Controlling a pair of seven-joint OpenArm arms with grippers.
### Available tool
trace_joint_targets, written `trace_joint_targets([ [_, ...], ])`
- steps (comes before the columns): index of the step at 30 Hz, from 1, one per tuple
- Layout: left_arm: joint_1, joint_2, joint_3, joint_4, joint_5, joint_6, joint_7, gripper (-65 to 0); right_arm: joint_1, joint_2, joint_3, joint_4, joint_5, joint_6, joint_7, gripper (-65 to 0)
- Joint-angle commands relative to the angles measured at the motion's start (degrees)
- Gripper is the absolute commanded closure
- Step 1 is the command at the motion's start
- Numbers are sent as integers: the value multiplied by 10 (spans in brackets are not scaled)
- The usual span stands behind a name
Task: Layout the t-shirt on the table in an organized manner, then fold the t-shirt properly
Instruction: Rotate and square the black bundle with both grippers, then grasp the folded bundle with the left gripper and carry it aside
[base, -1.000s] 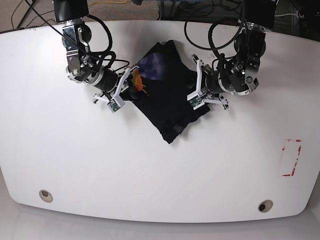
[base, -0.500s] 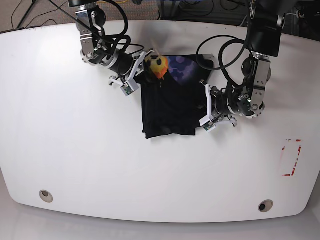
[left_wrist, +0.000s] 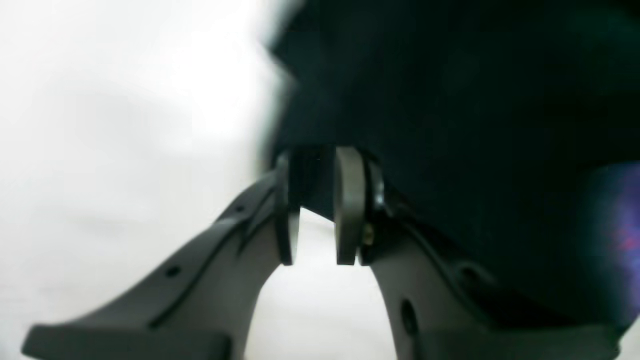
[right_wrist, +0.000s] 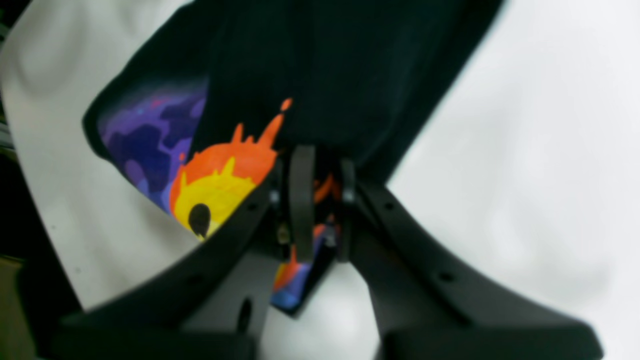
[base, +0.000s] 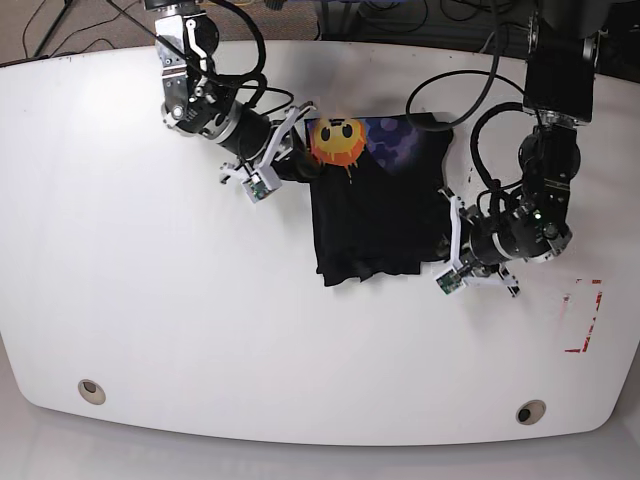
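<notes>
White table (base: 150, 320): left gripper (left_wrist: 316, 205) and right gripper (right_wrist: 320, 200) each pinch the t-shirt (base: 375, 220).

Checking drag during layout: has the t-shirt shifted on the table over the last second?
Yes. In the base view the t-shirt has swung from a diagonal to hang square and slid toward the red-and-white mark, with both hands gripping it.

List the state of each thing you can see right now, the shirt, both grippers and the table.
t-shirt: folded into a rough rectangle, sun graphic showing at its top edge, held at two sides.
right gripper: shut on the t-shirt's printed edge.
left gripper: shut on the t-shirt's plain black edge.
table: t-shirt lying on its far middle part.
</notes>
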Motion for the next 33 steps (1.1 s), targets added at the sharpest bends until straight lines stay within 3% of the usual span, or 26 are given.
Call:
trace_joint_targets([
  [1,-8,-2,-18,60,-2,1,16,-94,5,12,21,35,9,-2,-1,-57],
  [3,-6,6,-27,90,-2,1,19,-94,5,16,34,49,9,-2,-9,-57],
  [10,50,88,-49,132,34,1,-15,-94,4,48,80,66,11,-1,-19,-57],
  [12,74,119,-50,129,55,26,-49,-94,4,56,97,66,11,2,-19,-57],
  [19,176,206,-35,128,146,165,-228,-94,4,64,139,66,13,3,-19,-57],
  [26,235,236,13,56,229,278,-394,-96,1,64,154,65,11,4,-19,-57],
  [30,236,234,39,-26,237,305,-431,-96,1,64,154,65,11,4,-19,-57],
  [33,235,233,47,-79,237,303,-444,-96,1,64,153,64,11,4,-19,-57],
])
